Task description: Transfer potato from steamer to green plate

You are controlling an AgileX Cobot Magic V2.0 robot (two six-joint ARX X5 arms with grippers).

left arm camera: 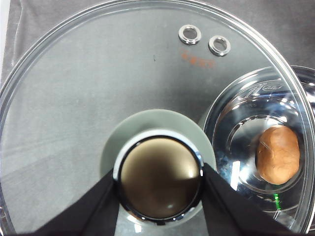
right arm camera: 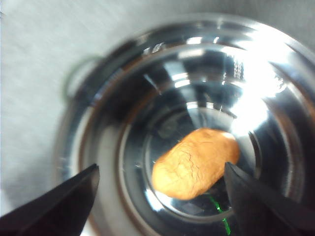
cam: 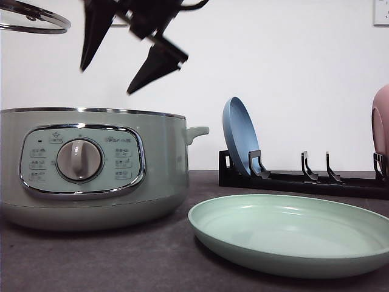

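The left tool [left arm camera: 160,196] grips the knob [left arm camera: 160,184] of the glass lid [cam: 33,17], held high at far left. The steamer [cam: 91,167] stands on the desk [cam: 121,255], with the potato [right arm camera: 195,162] lying in its shiny bowl. The right tool [cam: 115,61] hangs spread wide above it, empty. The green plate [cam: 292,234] sits just right.

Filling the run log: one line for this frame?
stage: pre-grasp | left gripper: shut on lid, held aloft | right gripper: open above steamer | potato: in steamer | green plate: bare

One potato [right arm camera: 194,163], one steamer [cam: 91,167], one lid [left arm camera: 98,88], three plates [cam: 292,234], one rack [cam: 304,179]
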